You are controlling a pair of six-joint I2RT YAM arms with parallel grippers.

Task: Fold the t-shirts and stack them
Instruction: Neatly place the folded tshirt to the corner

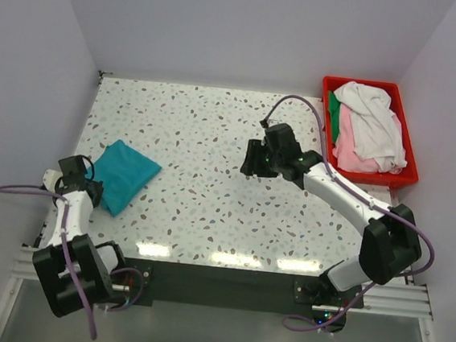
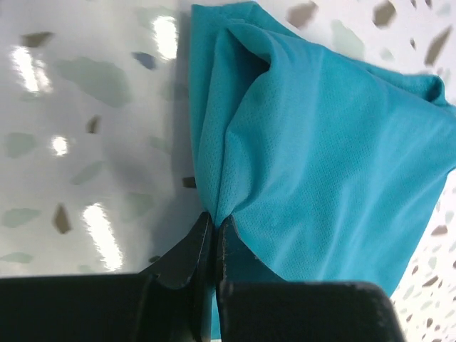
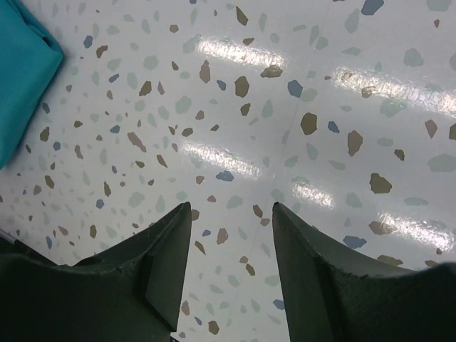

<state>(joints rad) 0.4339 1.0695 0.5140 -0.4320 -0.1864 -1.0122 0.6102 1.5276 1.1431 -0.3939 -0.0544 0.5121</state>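
The left gripper (image 2: 214,229) pinches an edge of the folded teal cloth t-shirt (image 2: 320,164), lying just right of it on the speckled table (image 1: 215,137); the spread right gripper (image 3: 231,214) hangs well apart.

A red plastic bin (image 1: 372,179) sits at the far right of the white speckled table (image 1: 206,145).
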